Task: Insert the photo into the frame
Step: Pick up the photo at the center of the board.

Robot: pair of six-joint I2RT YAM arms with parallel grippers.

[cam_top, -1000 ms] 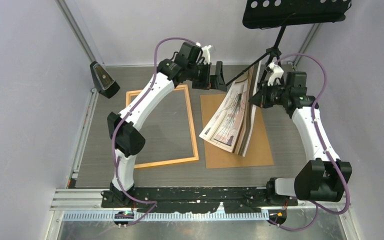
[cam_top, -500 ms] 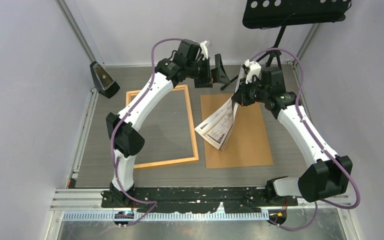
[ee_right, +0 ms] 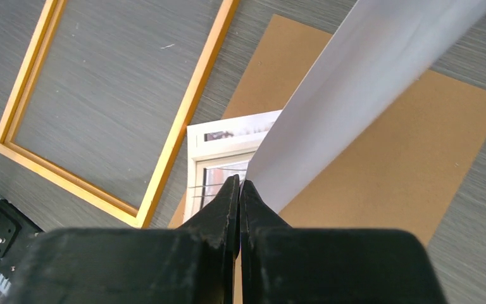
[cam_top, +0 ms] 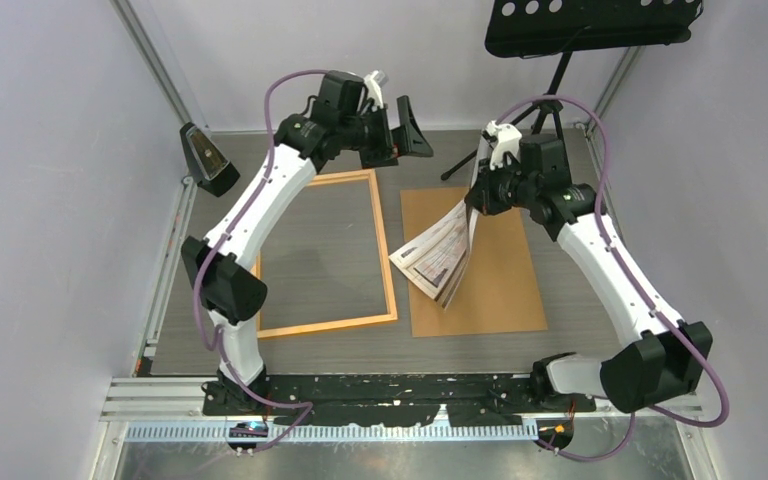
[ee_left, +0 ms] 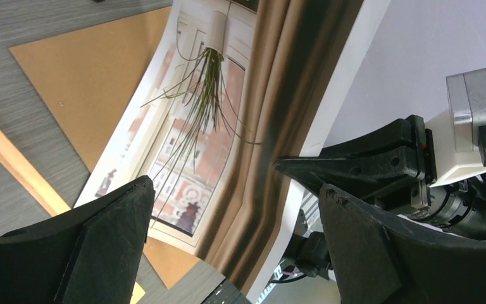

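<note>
Top view: the right claw [cam_top: 474, 200] is clamped shut on the upper edge of the photo [cam_top: 438, 258]. The photo hangs curled below it over the brown backing board [cam_top: 505, 290] on the table [cam_top: 580, 270]. The frame [cam_top: 386, 250] lies flat off to that claw's left, not touching the photo. The left claw [cam_top: 405, 128] is up in the air with its jaws wide open and nothing in them. Left wrist cam: beyond the spread fingers [ee_left: 95, 247] you see the printed side, spiky plant and all, with the right claw pinching its far edge. Right wrist cam: its tips are squeezed together on the paper, and the white back sweeps away up and to the right. The orange frame sits ahead to the left, and the board is underneath.
</note>
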